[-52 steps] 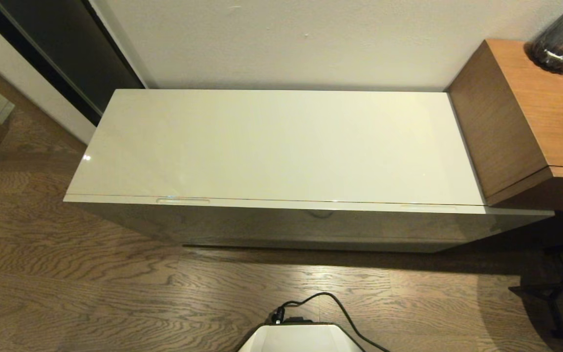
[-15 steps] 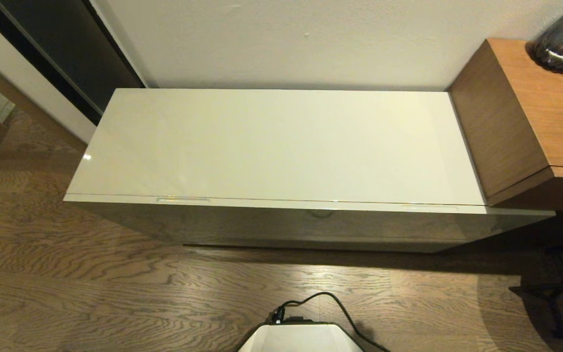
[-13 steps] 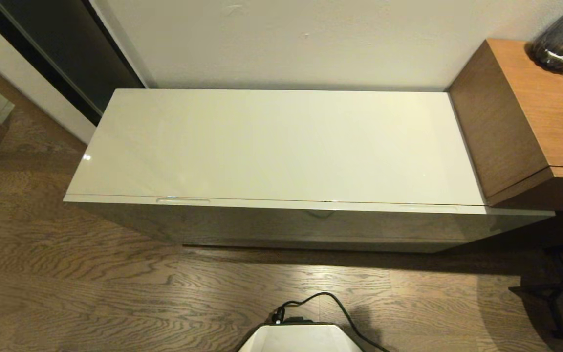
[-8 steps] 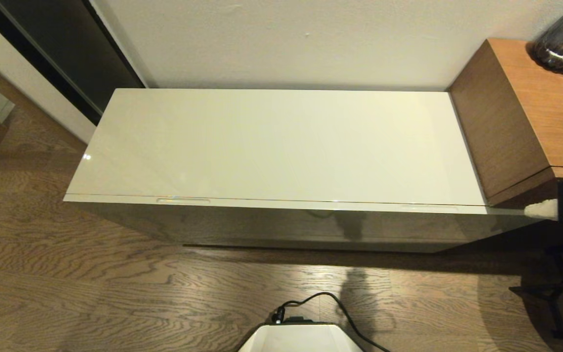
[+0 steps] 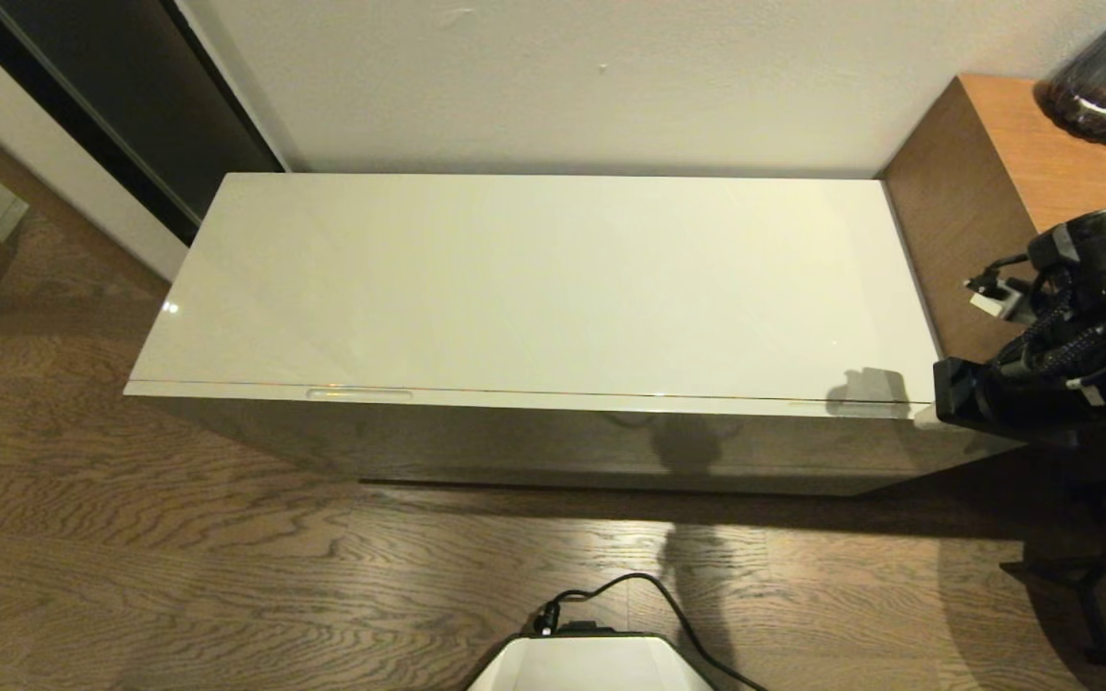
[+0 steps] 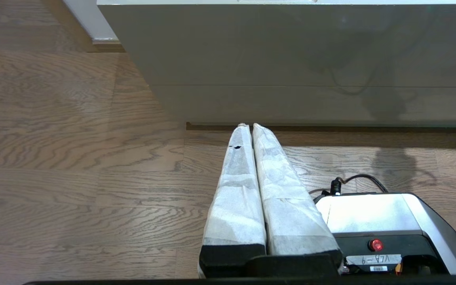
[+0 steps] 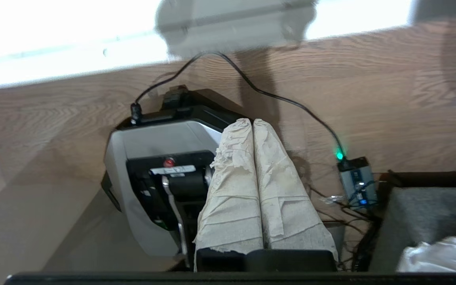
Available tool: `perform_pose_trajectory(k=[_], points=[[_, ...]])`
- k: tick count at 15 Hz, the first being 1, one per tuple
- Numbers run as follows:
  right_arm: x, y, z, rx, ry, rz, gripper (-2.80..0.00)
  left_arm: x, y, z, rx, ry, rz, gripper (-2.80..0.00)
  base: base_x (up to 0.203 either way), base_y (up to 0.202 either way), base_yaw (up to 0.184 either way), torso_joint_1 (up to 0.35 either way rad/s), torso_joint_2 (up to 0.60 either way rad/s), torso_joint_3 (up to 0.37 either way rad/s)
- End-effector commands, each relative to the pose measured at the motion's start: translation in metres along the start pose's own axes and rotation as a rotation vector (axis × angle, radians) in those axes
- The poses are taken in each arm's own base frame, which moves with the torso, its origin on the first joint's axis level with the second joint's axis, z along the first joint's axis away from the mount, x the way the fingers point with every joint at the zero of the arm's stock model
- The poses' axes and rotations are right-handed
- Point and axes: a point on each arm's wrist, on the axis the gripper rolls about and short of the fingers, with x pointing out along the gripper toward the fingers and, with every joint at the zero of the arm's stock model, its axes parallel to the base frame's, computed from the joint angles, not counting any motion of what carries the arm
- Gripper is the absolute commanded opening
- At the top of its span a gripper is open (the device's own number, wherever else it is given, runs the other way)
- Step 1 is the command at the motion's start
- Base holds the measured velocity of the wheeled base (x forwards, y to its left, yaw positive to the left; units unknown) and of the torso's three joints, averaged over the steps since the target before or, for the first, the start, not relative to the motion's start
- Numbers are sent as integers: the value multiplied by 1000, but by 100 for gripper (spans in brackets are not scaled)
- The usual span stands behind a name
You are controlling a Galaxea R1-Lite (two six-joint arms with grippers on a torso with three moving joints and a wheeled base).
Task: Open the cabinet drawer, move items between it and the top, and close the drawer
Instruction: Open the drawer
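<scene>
The cabinet drawer [image 5: 553, 443] is shut, its grey-beige front flush under the top [image 5: 534, 288], a long glossy cream slab. The same front [image 6: 291, 43] fills the far side of the left wrist view. The items are out of view. My right arm reaches in from the right, and its gripper [image 5: 925, 415] is at the cabinet's right front corner, level with the drawer's upper edge. In its wrist view the right gripper [image 7: 252, 120] is shut on nothing. My left gripper [image 6: 247, 126] is shut and empty, high over the floor in front of the cabinet.
A taller brown wooden unit [image 5: 1023, 240] adjoins the cabinet's right end and carries a dark glass vase [image 5: 1105, 82]. My white base [image 5: 591, 664] and its black cable [image 5: 668, 600] sit on the wood floor. Black stand legs [image 5: 1091, 576] are at the right, a dark doorway [image 5: 131, 96] at the left.
My right arm has come into the head view from the right and moved left to the cabinet's right front corner, casting shadows on the top and drawer front. Nothing else moved.
</scene>
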Motion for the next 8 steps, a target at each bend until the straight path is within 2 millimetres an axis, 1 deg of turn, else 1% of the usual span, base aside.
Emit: perform_pose_trajectory(k=[1,2,4,6,8], points=[[21,3,4,9,35,-12,-280,0,0,0,1,2,0,-280,0,0,0,0,0,0],[29,9,4,13,34,-24,-280,0,0,0,1,0,0,-280,0,0,0,0,0,0],[34,20,5,35,-1,-21,-280,0,0,0,1,0,0,-280,0,0,0,0,0,0],[38,22,5,36,1,-20,-280,0,0,0,1,0,0,-280,0,0,0,0,0,0],[44,24,9,72,-21,-12,-280,0,0,0,1,3,0,-280,0,0,0,0,0,0]])
